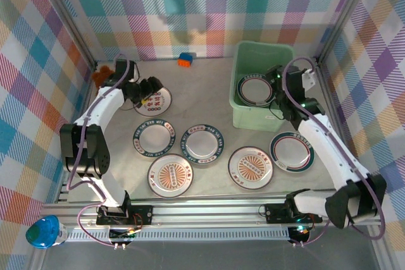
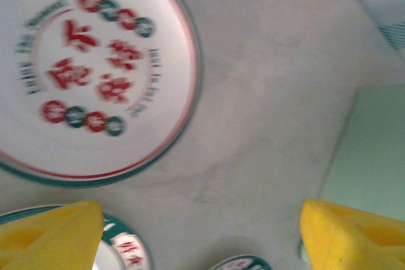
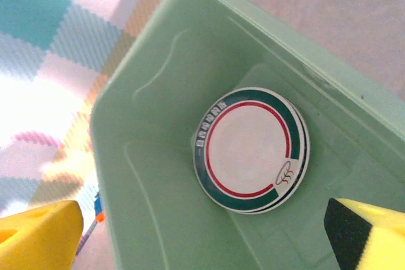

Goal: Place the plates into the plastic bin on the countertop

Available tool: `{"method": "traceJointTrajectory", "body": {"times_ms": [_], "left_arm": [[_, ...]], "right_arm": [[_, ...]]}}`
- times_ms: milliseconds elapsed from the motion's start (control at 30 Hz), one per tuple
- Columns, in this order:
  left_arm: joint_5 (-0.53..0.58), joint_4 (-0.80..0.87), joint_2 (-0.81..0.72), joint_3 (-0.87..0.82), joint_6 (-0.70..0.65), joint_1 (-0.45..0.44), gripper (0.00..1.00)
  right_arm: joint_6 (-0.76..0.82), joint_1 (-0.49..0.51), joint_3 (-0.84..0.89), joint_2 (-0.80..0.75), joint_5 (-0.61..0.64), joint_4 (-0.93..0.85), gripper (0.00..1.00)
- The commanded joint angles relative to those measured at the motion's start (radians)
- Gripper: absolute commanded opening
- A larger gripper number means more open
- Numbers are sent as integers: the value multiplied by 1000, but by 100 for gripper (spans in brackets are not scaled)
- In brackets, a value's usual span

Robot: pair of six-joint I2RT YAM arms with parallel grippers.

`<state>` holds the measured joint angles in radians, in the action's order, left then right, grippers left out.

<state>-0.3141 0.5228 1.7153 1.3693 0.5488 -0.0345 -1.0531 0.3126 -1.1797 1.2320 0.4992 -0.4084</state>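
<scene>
1. Left end effector (image 2: 202, 235) hung with jaws spread wide, empty, beside red-lettered plate (image 2: 88, 74) at desk's (image 2: 266, 93) 10 o'clock.
2. Right end effector (image 3: 202, 238) likewise gaped, empty, over plastic bin (image 3: 145, 175) at 2 o'clock; teal-rimmed plates (image 3: 250, 150) lay stacked inside.

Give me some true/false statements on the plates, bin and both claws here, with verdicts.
1. Six round white plates lie on the beige countertop outside the pale mint-green plastic bin. True.
2. The bin is empty. False: a teal-rimmed plate lies flat on its floor.
3. The left claw is shut on a plate. False: it is open above the red-lettered plate, with nothing between its fingers.
4. The right claw is open over the bin. True.
5. The small blue-orange block sits inside the bin. False: it is on the countertop by the plaid back wall, left of the bin.
</scene>
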Motion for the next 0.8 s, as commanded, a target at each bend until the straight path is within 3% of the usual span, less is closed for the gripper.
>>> {"method": "traceJointTrajectory", "body": {"times_ms": [0, 167, 433, 767], "left_arm": [[13, 10, -39, -56, -36, 60, 81], [20, -13, -16, -76, -122, 114, 81], [10, -82, 59, -91, -202, 146, 81], [-51, -126, 152, -81, -216, 148, 81]], "right_arm": [[172, -9, -53, -39, -66, -74, 97], [237, -11, -76, -118, -78, -216, 97], [207, -43, -16, -296, 57, -394, 99], [253, -126, -12, -397, 62, -466, 99]]}}
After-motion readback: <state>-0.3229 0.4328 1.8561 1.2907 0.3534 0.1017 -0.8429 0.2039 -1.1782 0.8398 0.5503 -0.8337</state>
